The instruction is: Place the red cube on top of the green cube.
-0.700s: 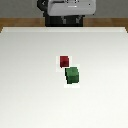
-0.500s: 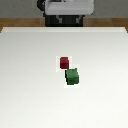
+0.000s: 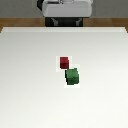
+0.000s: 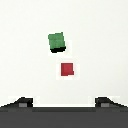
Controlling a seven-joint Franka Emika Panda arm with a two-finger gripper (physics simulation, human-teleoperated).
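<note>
White table (image 3: 30, 75): red cube (image 3: 64, 62) near green cube (image 3: 72, 76), apart. Hand (image 4: 64, 101) fingers spread wide, holding nothing.

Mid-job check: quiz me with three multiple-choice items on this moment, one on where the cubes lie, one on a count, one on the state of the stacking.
1. In the exterior view, where is the red cube relative to the green cube?
A. Resting on top of it
B. Farther back and slightly to that view's left, on the table
C. At the table's near edge, far from it

2. How many cubes are in view?
A. One
B. Two
C. Three

3. What is the state of the red cube?
A. Lying on the table, not held
B. Lifted between the fingers
C. Stacked on the green cube

Answers:
1. B, it lies just behind and left of the green cube.
2. B, one red and one green, in both views.
3. A, the wrist view shows the fingertips well away from it.
</note>
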